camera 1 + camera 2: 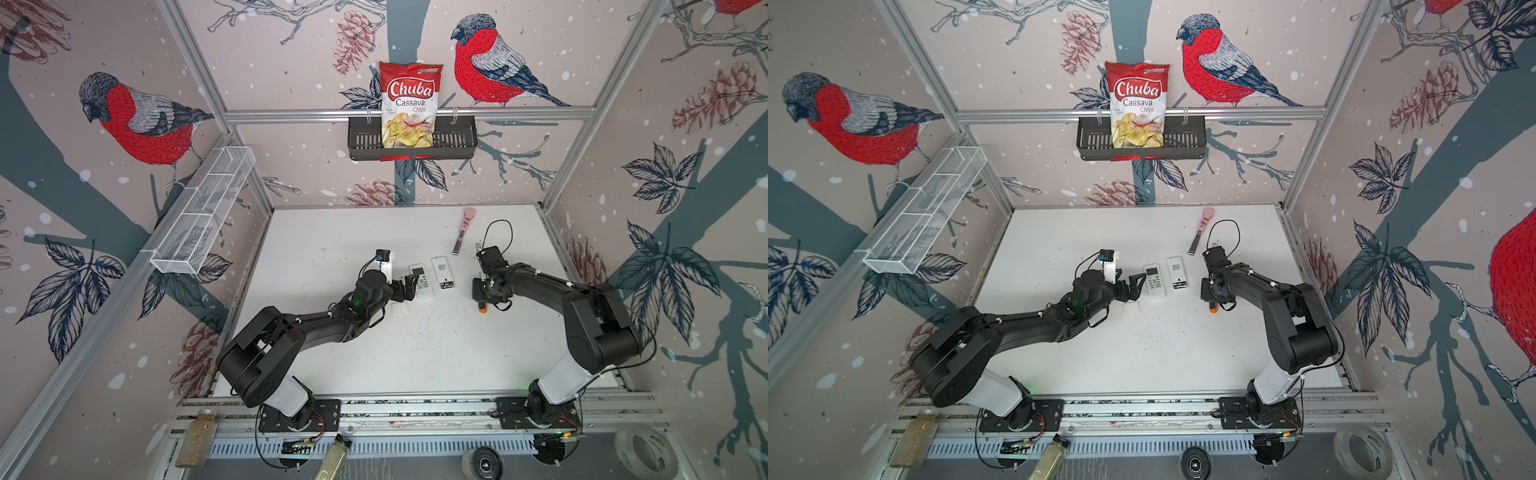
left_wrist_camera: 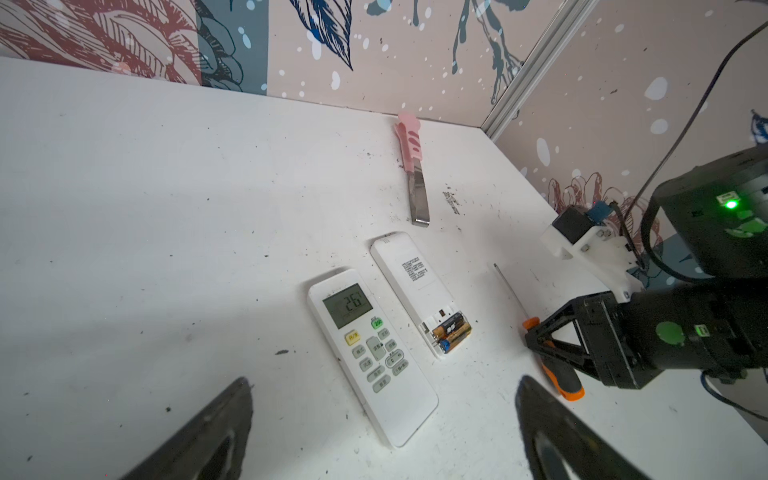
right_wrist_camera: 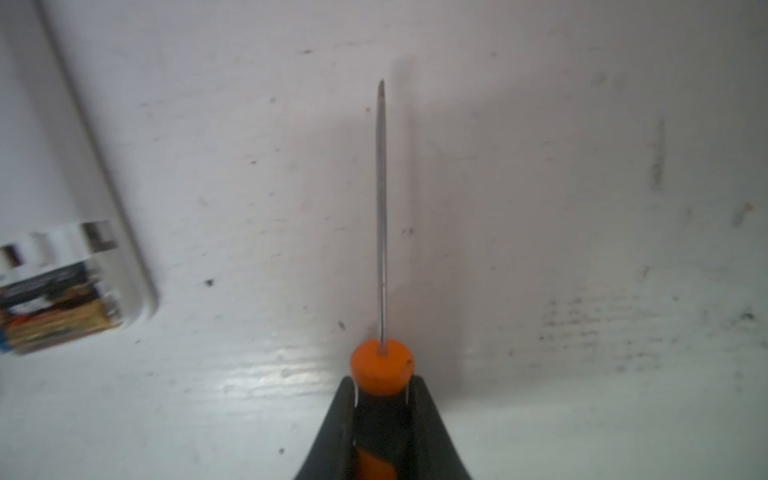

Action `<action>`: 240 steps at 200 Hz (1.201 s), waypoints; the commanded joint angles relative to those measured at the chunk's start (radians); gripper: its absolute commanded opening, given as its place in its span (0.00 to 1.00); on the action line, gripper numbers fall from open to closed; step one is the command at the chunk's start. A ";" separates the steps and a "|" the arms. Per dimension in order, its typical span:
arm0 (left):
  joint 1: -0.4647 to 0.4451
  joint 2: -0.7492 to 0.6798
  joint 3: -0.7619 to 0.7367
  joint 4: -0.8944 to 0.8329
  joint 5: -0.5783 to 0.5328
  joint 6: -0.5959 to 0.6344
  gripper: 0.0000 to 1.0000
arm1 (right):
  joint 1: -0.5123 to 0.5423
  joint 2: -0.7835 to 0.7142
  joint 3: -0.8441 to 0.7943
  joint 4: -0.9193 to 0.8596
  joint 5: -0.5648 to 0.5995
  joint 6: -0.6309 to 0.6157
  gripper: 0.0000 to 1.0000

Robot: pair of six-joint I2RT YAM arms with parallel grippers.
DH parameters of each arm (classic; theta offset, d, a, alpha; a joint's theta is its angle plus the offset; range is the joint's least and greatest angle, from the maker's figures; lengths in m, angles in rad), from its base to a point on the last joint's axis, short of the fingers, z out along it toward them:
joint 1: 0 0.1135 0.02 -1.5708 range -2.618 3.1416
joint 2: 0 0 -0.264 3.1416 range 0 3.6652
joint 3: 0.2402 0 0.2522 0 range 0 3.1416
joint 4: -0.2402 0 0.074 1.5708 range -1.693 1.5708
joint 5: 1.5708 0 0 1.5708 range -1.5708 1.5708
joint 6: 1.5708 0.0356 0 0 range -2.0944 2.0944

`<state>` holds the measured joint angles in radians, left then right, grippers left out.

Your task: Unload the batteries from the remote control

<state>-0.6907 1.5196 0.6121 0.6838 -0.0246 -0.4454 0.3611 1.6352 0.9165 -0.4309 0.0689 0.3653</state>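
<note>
Clenching an orange-and-black-handled thin screwdriver (image 3: 381,365), the right gripper (image 3: 382,388) is hovering near the white face-down remote (image 2: 409,282), whose open bay is cradling dark gold-banded batteries (image 2: 451,330). Since the left gripper (image 2: 384,380) is gaping, pinning nothing, prying is risking a skidding remote or a flicked cell.

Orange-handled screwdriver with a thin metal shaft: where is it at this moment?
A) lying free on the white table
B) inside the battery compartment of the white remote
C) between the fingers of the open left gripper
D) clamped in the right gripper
D: in the right wrist view the black jaws of the right gripper are shut on the handle of the orange-handled screwdriver.
</note>
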 commanded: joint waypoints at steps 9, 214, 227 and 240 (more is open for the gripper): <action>0.039 -0.024 -0.024 0.091 0.107 -0.057 0.97 | 0.040 -0.072 0.003 0.021 -0.041 -0.035 0.18; 0.186 0.262 0.020 0.631 0.575 -0.335 0.46 | 0.333 -0.049 0.204 0.199 -0.336 -0.198 0.16; 0.194 0.293 0.004 0.736 0.594 -0.375 0.44 | 0.333 -0.051 0.203 0.205 -0.357 -0.204 0.16; 0.204 0.321 -0.002 0.809 0.606 -0.413 0.43 | 0.333 -0.049 0.204 0.206 -0.374 -0.211 0.16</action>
<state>-0.5003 1.8034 0.6216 1.2087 0.5182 -0.7666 0.6926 1.5906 1.1179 -0.2630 -0.2478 0.1791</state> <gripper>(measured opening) 0.440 0.214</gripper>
